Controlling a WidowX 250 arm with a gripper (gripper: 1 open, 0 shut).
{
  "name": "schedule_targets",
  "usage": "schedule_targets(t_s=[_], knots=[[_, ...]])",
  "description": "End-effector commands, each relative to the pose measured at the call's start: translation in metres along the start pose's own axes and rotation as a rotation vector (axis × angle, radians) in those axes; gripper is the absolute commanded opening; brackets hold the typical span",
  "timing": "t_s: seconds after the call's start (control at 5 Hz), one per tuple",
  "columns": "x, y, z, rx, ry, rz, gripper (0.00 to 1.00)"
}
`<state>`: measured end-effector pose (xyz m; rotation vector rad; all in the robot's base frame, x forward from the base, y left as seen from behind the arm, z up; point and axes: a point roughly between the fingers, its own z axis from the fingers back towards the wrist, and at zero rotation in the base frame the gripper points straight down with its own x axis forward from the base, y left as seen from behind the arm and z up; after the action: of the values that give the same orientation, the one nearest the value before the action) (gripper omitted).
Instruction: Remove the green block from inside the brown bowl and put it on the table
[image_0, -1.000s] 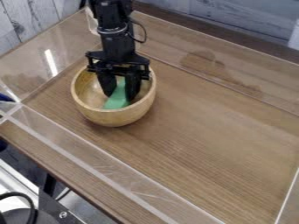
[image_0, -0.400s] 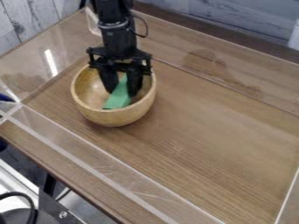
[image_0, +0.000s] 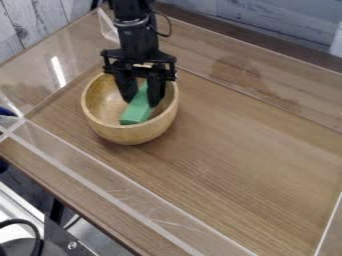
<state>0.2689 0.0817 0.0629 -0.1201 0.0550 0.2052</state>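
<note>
Currently I see the table (image_0: 227, 160) in brown wood grain, bordered by low clear acrylic walls (image_0: 94, 190); glare streaks one wall at left. Nothing stands between the camera and the brown bowl (image_0: 127, 108), which sits left of centre, upper half of frame. Its interior is pale, its rim thick. The gripper (image_0: 140, 98) points down into it, jaws clamped on the green block (image_0: 138, 108), a bright, plain bar, tilted, over the bowl's interior.

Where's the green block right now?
In the camera view, upper left of the table: the green block is tilted inside the bowl, pinched at its top by the hand.
</note>
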Motion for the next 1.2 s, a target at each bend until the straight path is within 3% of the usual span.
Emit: schedule_targets(t_s=[0.0, 1.0], knots=[[0.013, -0.008, 0.026, 0.009, -0.093, -0.030, 0.00], [0.015, -0.035, 0.034, -0.008, -0.095, -0.109, 0.00]])
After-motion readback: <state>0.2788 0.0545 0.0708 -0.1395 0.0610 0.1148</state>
